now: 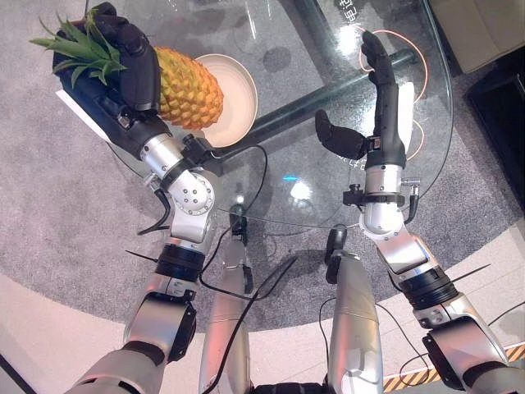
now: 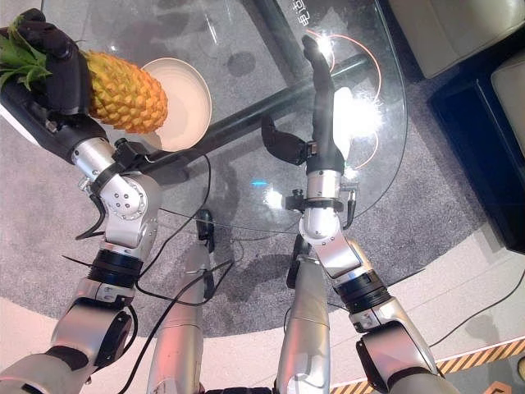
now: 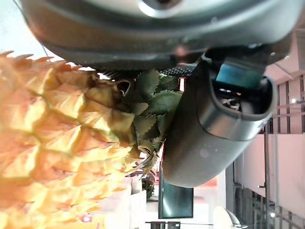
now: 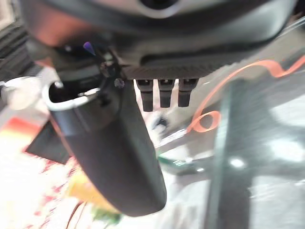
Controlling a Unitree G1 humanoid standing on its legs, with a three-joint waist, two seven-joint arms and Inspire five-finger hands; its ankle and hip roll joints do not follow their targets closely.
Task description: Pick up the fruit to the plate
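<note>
Now left hand (image 1: 135, 61) curled round pineapple (image 1: 187, 89) above plate (image 1: 238, 98); right hand (image 1: 381, 90) raised, fingers straight.

I see white characters on the glass tabletop (image 1: 328, 123) at its far edge, too cut off to read.
</note>
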